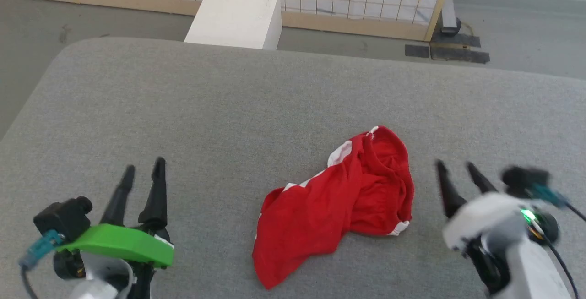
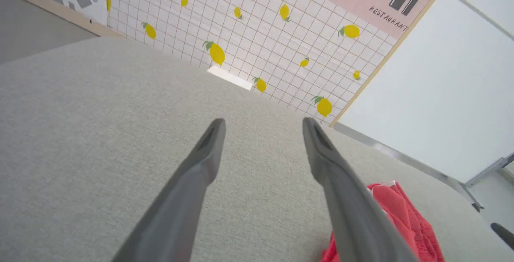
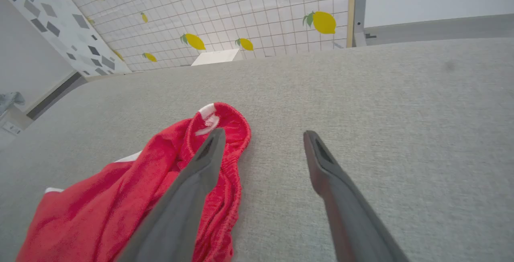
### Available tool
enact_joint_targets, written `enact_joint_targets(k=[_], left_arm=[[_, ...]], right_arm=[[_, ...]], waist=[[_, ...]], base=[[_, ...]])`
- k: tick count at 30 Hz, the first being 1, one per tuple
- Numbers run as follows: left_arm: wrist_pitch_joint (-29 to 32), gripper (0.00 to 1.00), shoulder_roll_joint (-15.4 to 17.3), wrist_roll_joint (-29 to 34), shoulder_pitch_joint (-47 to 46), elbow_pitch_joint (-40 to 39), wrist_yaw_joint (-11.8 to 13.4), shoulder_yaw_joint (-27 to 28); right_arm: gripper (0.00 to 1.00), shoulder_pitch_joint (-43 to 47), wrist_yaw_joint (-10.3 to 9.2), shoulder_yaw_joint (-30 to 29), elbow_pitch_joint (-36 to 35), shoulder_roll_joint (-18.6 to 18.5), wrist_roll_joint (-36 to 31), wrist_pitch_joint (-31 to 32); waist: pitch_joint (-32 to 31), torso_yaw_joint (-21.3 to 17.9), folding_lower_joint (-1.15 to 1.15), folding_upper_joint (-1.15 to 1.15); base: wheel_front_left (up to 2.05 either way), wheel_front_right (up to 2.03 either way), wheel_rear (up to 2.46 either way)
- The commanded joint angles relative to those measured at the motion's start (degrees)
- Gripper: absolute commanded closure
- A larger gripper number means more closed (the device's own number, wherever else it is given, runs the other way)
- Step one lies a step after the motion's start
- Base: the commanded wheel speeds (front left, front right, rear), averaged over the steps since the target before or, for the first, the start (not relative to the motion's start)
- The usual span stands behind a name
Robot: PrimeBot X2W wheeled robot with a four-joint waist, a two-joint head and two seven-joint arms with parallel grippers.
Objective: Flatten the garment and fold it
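Head view: garment (image 1: pixel 339 203) crumpled, twisted in a heap on grey bench (image 1: pixel 229 106), right of centre. Left gripper (image 1: pixel 144 164) spread, empty, well apart from the heap. Right gripper (image 1: pixel 455 164) spread, empty, near its right edge.

Left wrist view: fingers apart over bare bench, red cloth at lower right.

Right wrist view: fingers apart, one overlapping bunched red edge; contact cannot be told.

Judgement: not flattened, fold not begun, all of task outstanding.

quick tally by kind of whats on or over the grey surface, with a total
red garment: 1
end effectors: 2, the left end effector and the right end effector, both open and empty
total: 3
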Motion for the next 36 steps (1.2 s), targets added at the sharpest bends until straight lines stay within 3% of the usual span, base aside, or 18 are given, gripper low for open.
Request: enact_joint_targets(k=[1,4,6,14,22,23,25,30,36], left_arm=[[-4.4,0.0,0.9,3.6,-1.0,1.4,-0.7,-0.6],[-12.7,0.0,0.9,7.8,-1.7,5.5,-1.3,-1.2],[-14.7,0.0,0.6,9.9,-2.5,7.5,-1.4,-1.5],[-15.8,0.0,-2.1,14.9,-4.6,9.5,-1.2,0.0],[-15.8,0.0,-3.9,15.4,-5.4,9.6,-2.4,1.8],[-15.8,0.0,-4.0,15.6,-5.4,9.5,-2.5,2.0],[-15.8,0.0,-4.2,15.7,-5.3,9.4,-2.7,2.3],[-15.8,0.0,-4.6,15.8,-5.0,9.5,-2.9,2.9],[-15.8,0.0,-5.1,15.6,-3.8,10.1,-3.0,2.8]], right_arm=[[0.0,-2.4,-0.08,1.8,-0.1,0.0,-0.6,2.2],[0.0,-6.6,-0.08,7.1,0.9,0.0,-2.3,8.9],[0.0,-9.2,-0.08,9.7,1.7,0.0,-4.8,13.5],[0.0,-16.2,-0.08,13.3,6.7,0.0,-11.5,28.7],[0.0,-17.8,-0.08,14.5,10.8,0.0,-13.9,31.2],[0.68,-17.8,-0.08,14.7,11.0,0.0,-13.2,30.8],[1.0,-18.0,-0.08,15.5,11.0,0.0,-12.2,29.4],[1.0,-17.6,-0.08,13.9,8.7,0.0,-9.1,25.1],[1.0,-10.5,-0.08,5.0,-1.4,0.0,-7.5,21.9]], waist=[[0.9,0.0,0.0,0.51],[1.9,0.2,0.0,0.51],[2.6,0.8,0.0,0.51],[5.7,3.8,0.0,0.51],[7.0,4.7,0.0,0.51],[7.0,4.5,0.0,0.51],[6.8,4.0,0.0,0.51],[5.9,2.3,0.0,0.51],[3.9,-0.1,0.0,0.51]], base=[[0.0,0.0,0.0],[0.0,0.0,0.0],[0.0,0.0,0.0],[0.0,0.0,0.0],[0.0,0.0,0.0],[0.0,0.0,0.0],[0.0,0.0,0.0],[0.0,0.0,0.0],[0.0,0.0,0.0]])
